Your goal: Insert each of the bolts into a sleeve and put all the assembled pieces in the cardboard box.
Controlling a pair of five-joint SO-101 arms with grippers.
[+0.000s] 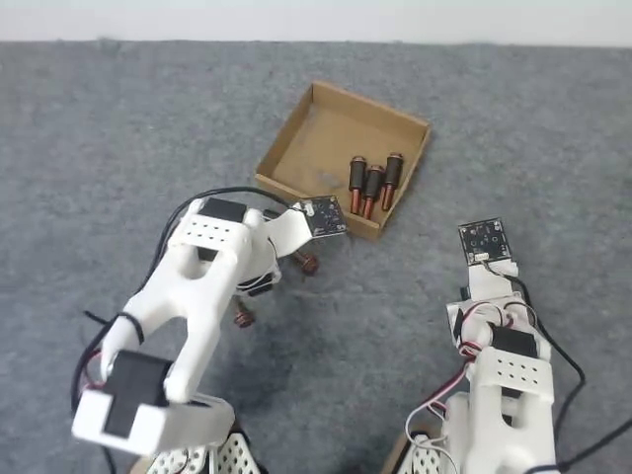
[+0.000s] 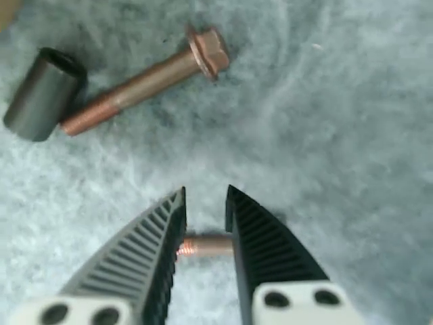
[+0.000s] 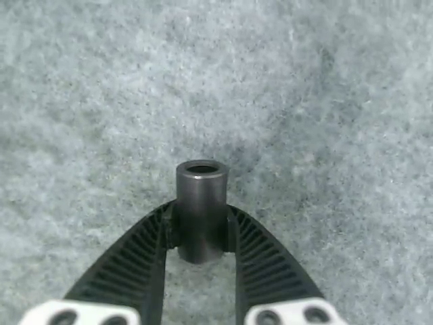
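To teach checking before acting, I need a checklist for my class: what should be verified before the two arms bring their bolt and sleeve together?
1. Left gripper shut on the bolt: not yet.
2. Right gripper shut on the held sleeve: ok.
3. Held sleeve's open end clear of the gripper: ok.
4. Bolt lined up with the held sleeve's bore: not yet.
5. Cardboard box has bare floor beside the three assembled pieces: ok.
6. Loose bolt and loose sleeve lie ready on the carpet: ok.
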